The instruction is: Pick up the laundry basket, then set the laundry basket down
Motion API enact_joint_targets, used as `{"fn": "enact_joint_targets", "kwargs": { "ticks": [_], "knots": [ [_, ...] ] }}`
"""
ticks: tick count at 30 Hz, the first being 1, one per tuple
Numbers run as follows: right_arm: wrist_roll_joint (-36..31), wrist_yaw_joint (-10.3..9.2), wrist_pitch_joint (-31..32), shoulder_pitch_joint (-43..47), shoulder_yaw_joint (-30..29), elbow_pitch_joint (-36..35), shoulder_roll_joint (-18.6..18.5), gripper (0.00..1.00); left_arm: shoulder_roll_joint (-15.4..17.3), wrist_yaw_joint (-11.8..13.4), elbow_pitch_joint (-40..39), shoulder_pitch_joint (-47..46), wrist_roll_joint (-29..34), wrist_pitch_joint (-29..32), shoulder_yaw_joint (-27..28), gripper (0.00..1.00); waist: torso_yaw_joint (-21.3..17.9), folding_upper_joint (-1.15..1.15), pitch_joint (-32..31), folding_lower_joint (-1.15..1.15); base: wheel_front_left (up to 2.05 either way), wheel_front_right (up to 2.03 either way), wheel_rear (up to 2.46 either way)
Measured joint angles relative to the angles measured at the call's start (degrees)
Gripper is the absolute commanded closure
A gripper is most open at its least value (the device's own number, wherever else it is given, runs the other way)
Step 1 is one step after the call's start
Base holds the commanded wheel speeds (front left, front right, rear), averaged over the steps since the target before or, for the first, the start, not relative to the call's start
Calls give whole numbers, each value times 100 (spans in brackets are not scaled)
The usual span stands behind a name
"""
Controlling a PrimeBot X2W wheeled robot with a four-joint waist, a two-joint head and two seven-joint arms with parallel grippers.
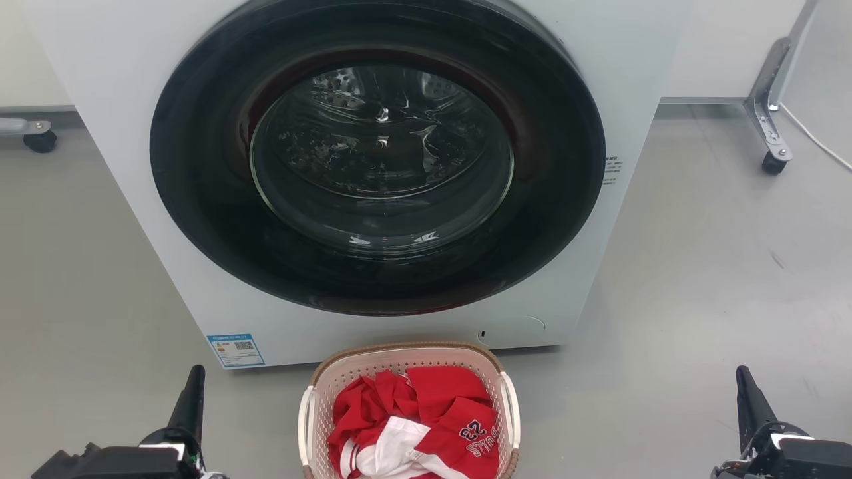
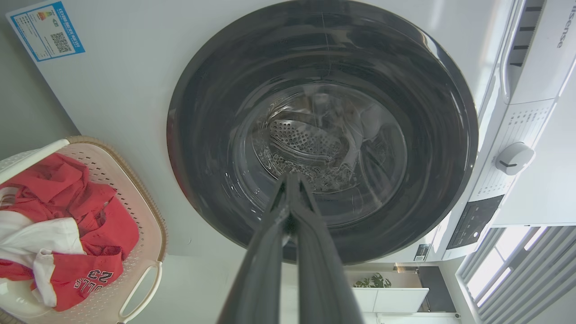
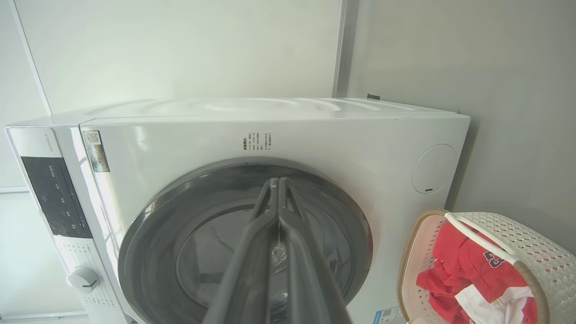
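The cream perforated laundry basket [image 1: 356, 379] with a brown rim and white side handles stands on the floor at the bottom centre, just in front of the washing machine [image 1: 100, 100]. Red and white clothes [image 1: 426, 426] fill it. My left gripper [image 1: 193, 382] is shut, low at the left, well apart from the basket. My right gripper [image 1: 744, 382] is shut, low at the right, farther from it. The basket [image 2: 148, 225] sits at the lower left of the left wrist view and the basket [image 3: 531, 252] at the lower right of the right wrist view. Fingers [image 2: 288, 211] and fingers [image 3: 276, 211] are pressed together, holding nothing.
The washing machine's round dark door [image 1: 379, 153] is closed, directly behind the basket. A wheeled metal stand leg [image 1: 772, 126] stands at the right rear, and a caster [image 1: 40, 140] at the far left. Grey floor [image 1: 699, 299] stretches on both sides of the basket.
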Motion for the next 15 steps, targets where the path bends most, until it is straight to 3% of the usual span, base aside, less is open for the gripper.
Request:
{"fn": "enact_joint_targets", "kwargs": {
  "ticks": [15],
  "knots": [
    [218,35,48,-85,-51,35,1,100,-20,-46,37,-47,-246,53,24,100,-1,0,-2,0,0,0,0]
  ]
}}
